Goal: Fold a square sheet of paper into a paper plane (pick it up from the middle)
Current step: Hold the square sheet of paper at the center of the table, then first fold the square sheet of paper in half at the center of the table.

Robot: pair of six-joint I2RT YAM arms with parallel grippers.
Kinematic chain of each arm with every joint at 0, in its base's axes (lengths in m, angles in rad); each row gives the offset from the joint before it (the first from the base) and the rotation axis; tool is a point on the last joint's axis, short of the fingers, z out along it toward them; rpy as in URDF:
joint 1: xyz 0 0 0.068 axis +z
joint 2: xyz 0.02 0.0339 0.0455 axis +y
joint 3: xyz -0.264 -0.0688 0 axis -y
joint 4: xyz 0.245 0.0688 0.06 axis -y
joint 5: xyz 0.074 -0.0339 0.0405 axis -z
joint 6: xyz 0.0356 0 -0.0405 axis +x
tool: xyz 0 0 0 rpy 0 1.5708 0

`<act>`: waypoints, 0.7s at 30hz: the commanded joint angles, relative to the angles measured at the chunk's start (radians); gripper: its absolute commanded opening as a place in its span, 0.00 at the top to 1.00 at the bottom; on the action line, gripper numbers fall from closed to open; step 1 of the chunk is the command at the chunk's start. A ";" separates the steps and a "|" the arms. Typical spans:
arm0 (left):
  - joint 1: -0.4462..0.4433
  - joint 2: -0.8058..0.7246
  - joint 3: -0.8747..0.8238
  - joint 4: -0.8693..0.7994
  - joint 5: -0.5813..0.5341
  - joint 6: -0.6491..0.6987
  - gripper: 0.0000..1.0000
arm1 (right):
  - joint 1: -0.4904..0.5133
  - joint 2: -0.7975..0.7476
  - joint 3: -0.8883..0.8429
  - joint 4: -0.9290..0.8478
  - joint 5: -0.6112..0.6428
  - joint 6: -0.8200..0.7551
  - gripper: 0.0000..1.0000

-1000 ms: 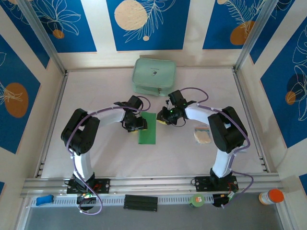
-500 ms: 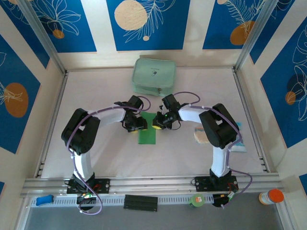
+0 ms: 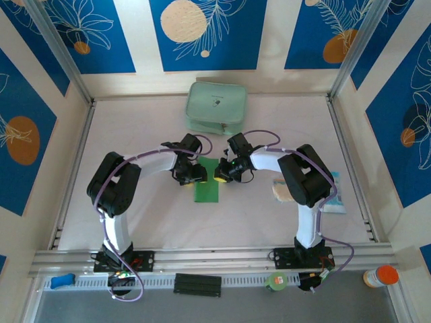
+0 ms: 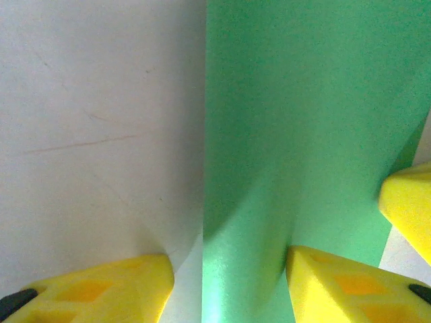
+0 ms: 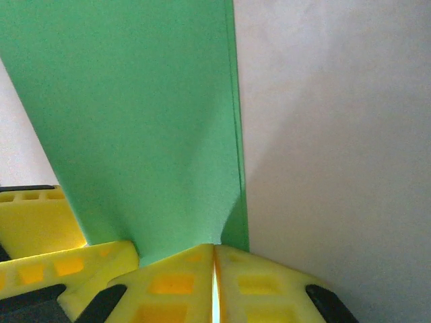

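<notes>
Thin and likely limp, the square sheet of paper (image 3: 207, 185) is pinched at its edge by the right gripper (image 5: 214, 259); the left gripper (image 4: 229, 261) is spread astride the opposite edge.

We see a lab robot cell: a white table (image 3: 202, 225) walled by blue printed panels (image 3: 229, 47) and aluminium posts (image 3: 59, 50), beyond the left gripper (image 3: 193, 179) and right gripper (image 3: 221, 176). At the near edge, both arms (image 3: 114, 195) are bolted to a rail (image 3: 215, 259).
</notes>
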 commanded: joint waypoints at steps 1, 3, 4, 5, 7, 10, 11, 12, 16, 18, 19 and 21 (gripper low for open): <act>-0.017 0.047 0.001 -0.067 -0.052 0.031 0.45 | 0.005 0.048 -0.025 -0.072 0.048 -0.029 0.90; -0.015 -0.002 0.033 -0.087 -0.081 0.028 0.44 | 0.004 0.053 -0.027 -0.084 0.062 -0.042 0.90; -0.014 -0.029 0.048 -0.098 -0.103 0.024 0.43 | 0.004 0.054 -0.028 -0.091 0.072 -0.047 0.90; -0.013 -0.053 0.061 -0.109 -0.126 0.016 0.43 | 0.004 0.057 -0.027 -0.101 0.082 -0.054 0.91; -0.009 -0.092 0.075 -0.118 -0.159 -0.002 0.42 | 0.004 0.061 -0.025 -0.114 0.097 -0.065 0.91; -0.008 -0.141 0.074 -0.093 -0.162 -0.022 0.46 | 0.005 0.070 -0.017 -0.130 0.112 -0.074 0.91; -0.008 -0.148 0.071 -0.081 -0.148 -0.028 0.48 | 0.004 0.071 -0.015 -0.133 0.115 -0.073 0.92; -0.007 -0.156 0.066 -0.055 -0.111 -0.035 0.51 | 0.006 0.074 -0.011 -0.138 0.119 -0.073 0.92; -0.011 -0.144 0.040 0.080 0.101 -0.094 0.61 | 0.006 0.085 -0.004 -0.149 0.121 -0.061 0.93; -0.015 -0.123 0.029 0.120 0.164 -0.126 0.67 | 0.007 0.089 -0.001 -0.155 0.129 -0.058 0.93; -0.017 -0.111 0.028 0.134 0.184 -0.138 0.69 | 0.007 0.090 -0.001 -0.157 0.131 -0.057 0.94; -0.018 -0.084 0.030 0.144 0.209 -0.149 0.76 | 0.007 0.095 -0.002 -0.159 0.131 -0.056 0.94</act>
